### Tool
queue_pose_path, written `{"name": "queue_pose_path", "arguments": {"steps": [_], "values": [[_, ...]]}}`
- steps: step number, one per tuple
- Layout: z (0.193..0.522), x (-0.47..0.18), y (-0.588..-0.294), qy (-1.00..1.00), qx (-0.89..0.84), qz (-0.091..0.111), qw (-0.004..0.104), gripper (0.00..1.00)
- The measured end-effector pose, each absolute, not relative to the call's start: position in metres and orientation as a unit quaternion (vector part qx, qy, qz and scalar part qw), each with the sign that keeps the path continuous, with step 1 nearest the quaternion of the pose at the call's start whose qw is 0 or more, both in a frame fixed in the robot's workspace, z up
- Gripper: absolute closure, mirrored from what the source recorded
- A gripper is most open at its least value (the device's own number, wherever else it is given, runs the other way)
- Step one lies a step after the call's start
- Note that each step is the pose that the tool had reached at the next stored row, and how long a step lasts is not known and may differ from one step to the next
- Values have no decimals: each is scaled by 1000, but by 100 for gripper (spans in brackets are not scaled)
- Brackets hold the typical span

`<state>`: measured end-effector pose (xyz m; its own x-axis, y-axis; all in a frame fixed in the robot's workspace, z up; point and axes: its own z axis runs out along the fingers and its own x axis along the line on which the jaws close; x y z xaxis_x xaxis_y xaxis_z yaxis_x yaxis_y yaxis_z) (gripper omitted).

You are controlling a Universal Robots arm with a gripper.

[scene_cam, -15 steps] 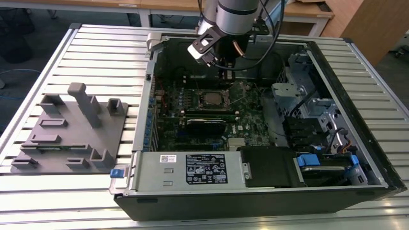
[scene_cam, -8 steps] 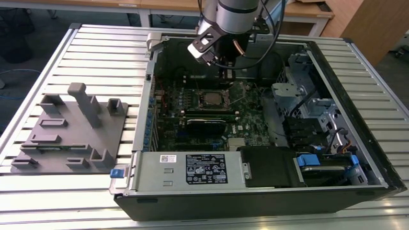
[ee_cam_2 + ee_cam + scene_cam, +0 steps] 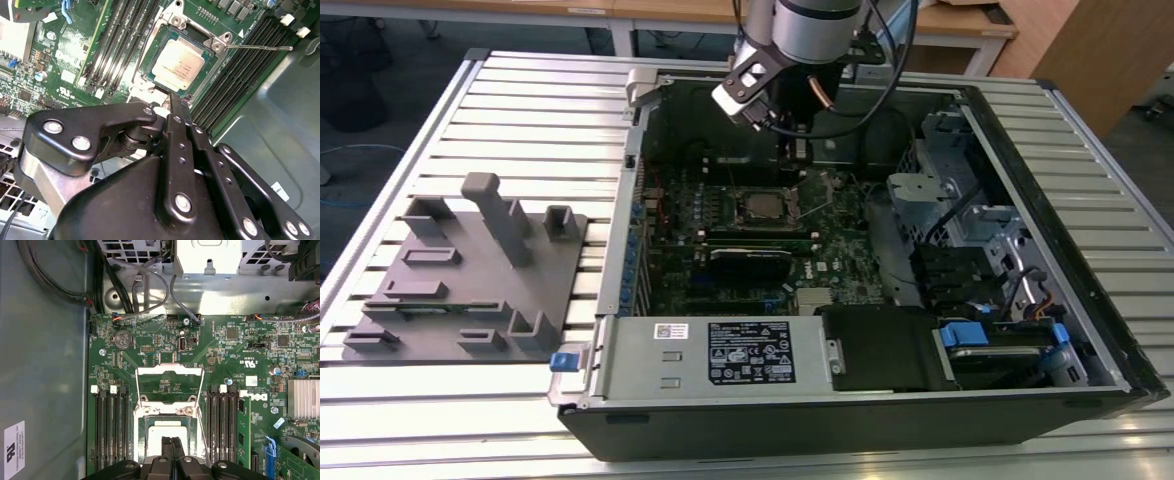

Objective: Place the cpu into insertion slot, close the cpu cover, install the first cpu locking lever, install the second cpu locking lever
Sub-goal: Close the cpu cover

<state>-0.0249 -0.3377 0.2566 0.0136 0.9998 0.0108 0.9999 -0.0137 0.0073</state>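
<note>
Gripper [image 3: 172,441], clenched and empty, hung just above the cpu [image 3: 167,426] seated in the insertion slot [image 3: 192,432] mid-motherboard [image 3: 230,355], so the open cpu cover [image 3: 170,369] probably needed a gentle, even push at its free edge.

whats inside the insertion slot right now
The cpu lies in the insertion slot, pale metal top showing. What lies beneath it is hidden; the cpu cover is swung open.

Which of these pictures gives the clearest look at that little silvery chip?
The second wrist view: the cpu shows its whole pale top with nothing in front of it. In the first wrist view the gripper hides part of the cpu. In the exterior view the cpu is just a small pale square.
</note>
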Motion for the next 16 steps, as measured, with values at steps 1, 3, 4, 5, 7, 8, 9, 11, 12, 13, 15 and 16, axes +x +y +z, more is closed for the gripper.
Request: {"name": "queue_pose_path", "arguments": {"steps": [1,3,4,5,7,8,9,11,12,13,15,16], "values": [[257,-25,-338,-702,-712,-6,1,89],[257,-25,-338,-702,-712,-6,1,89],[257,-24,-338,-702,-712,-6,1,89],[257,-24,-338,-702,-712,-6,1,89],[257,-22,-338,-702,-712,-6,1,89],[257,-20,-338,-702,-712,-6,1,89],[257,-19,-338,-702,-712,-6,1,89],[257,-15,-338,-702,-712,-6,1,89],[257,-13,-338,-702,-712,-6,1,89],[257,-11,-338,-702,-712,-6,1,89],[257,-7,-337,-702,-712,-6,1,89],[257,-5,-337,-702,-712,-6,1,89]]}}
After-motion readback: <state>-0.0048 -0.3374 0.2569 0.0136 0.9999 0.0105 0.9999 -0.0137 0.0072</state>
